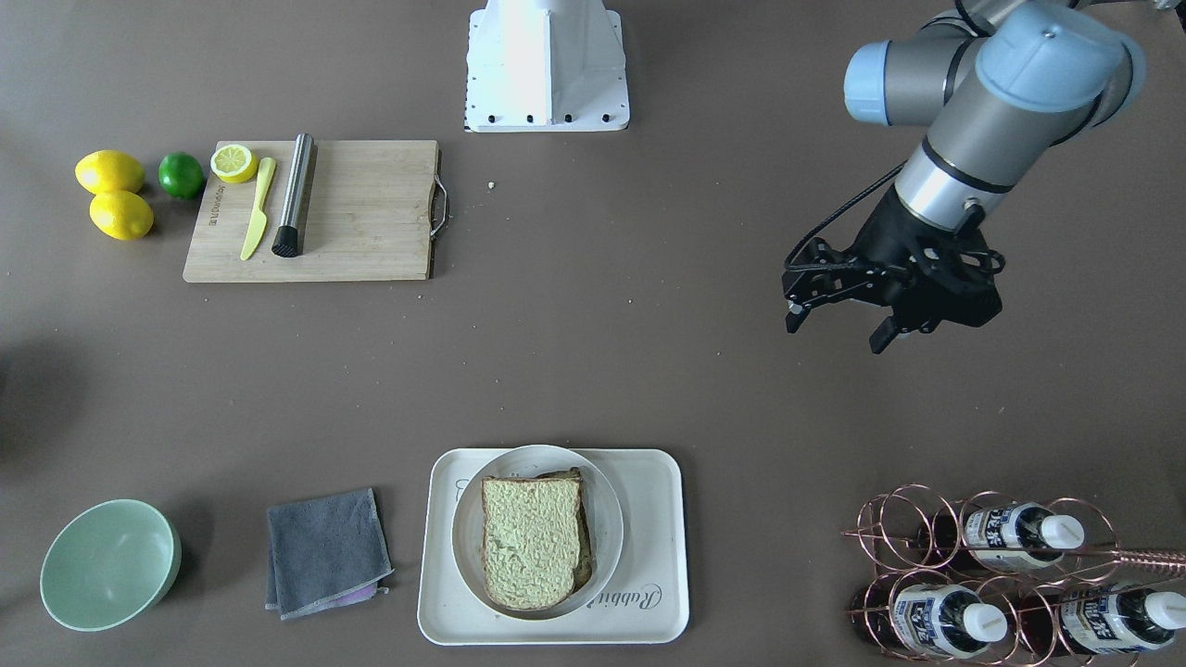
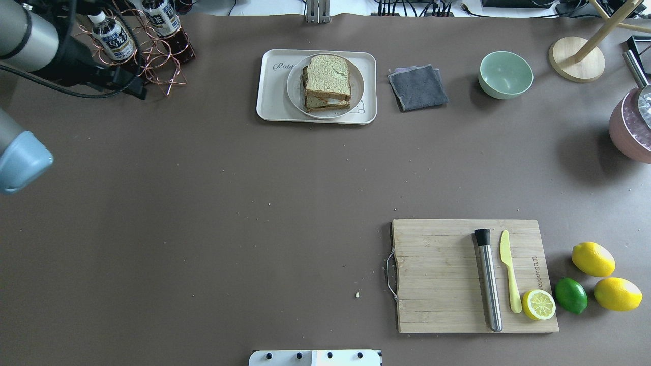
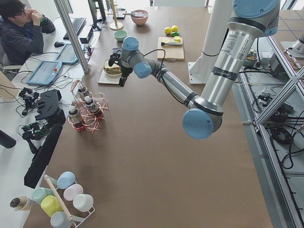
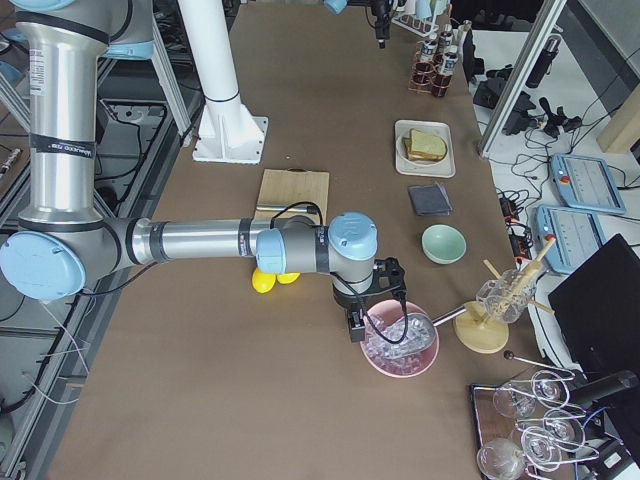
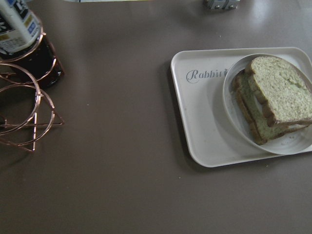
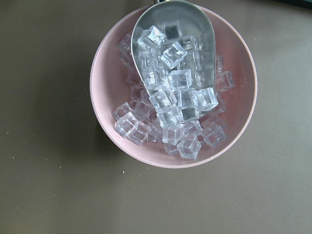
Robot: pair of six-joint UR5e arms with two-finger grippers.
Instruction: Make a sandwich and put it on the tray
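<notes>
sandwich (image 1: 531,556) on plate (image 1: 607,521), tray (image 1: 653,482) under, cloth (image 1: 324,551) adj.

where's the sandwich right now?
Overhead view, far centre of the table: the sandwich sits on the round white plate on the tray, grey cloth just right of it, bottle rack further left.

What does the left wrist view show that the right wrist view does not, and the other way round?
Only left wrist: the sandwich on a plate on the tray, and a wire rack with a bottle. Only right wrist: a pink bowl of ice cubes with a metal scoop. Both: the brown table.
</notes>
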